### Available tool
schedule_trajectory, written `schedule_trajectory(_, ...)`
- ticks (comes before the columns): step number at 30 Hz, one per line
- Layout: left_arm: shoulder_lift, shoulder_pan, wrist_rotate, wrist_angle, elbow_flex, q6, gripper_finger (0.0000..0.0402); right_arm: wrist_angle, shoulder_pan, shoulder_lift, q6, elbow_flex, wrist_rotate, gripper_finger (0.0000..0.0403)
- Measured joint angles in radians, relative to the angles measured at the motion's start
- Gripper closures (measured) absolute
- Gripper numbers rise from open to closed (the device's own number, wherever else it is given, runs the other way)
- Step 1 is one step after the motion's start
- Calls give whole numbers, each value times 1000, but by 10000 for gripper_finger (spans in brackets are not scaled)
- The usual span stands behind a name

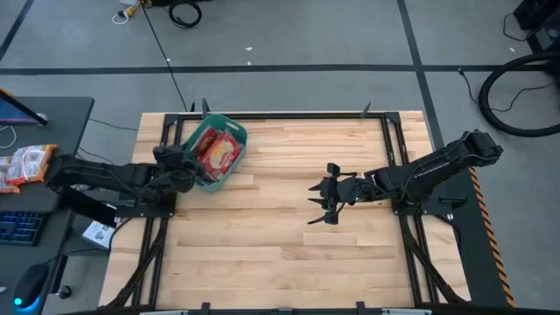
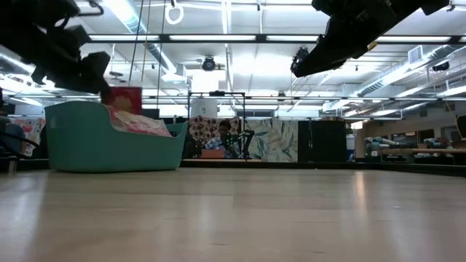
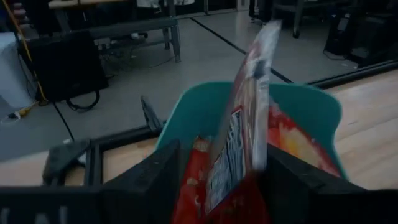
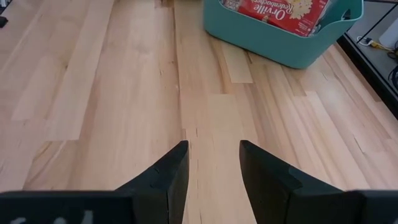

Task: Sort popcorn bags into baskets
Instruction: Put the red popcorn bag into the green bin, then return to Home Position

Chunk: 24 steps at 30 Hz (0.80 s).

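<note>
A teal basket point(image 1: 234, 140) stands at the table's far left, with several red popcorn bags point(image 1: 219, 153) lying inside it. The right wrist view shows the basket point(image 4: 280, 43) and its bags point(image 4: 283, 12) too. My left gripper point(image 3: 221, 168) is at the basket's near-left corner point(image 1: 185, 171), part open around one more red bag point(image 3: 249, 118) that stands on edge over the basket point(image 3: 311, 106). In the low view that bag point(image 2: 124, 98) shows upright behind the basket's rim point(image 2: 80, 109). My right gripper point(image 1: 322, 203) hovers open over the bare table right of centre point(image 4: 211, 168). My left gripper has the red bag loose between its two parted fingers point(image 3: 163, 180), one beside each flat face, at the bag's end nearest the wrist point(image 3: 230, 186). The bag stands on edge and reaches out past the fingers, above the bags in the basket. I cannot tell whether it touches them.
Bare wooden table point(image 1: 289, 254) spreads between the basket and my right gripper and toward the near edge. A side desk on the left carries an orange-white packet point(image 1: 26, 164), a keyboard point(image 1: 16, 226) and a mouse point(image 1: 31, 284). A person point(image 2: 226, 137) sits far behind the table.
</note>
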Motion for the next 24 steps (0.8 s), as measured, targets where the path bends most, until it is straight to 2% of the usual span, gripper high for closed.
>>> schedule_trajectory(6, 0, 0, -3, 11, 105, 156, 201, 0, 0, 0, 0, 0, 0, 256)
schedule_trajectory(8, 0, -3, 37, 31, 136, 216, 204, 0, 0, 0, 0, 0, 0, 256)
schedule_trajectory(13, 0, -3, 264, 96, 156, 309, 211, 0, 0, 0, 0, 0, 0, 256)
schedule_trajectory(24, 105, -3, 658, 123, 156, 298, 212, -1, 0, 0, 0, 0, 0, 256)
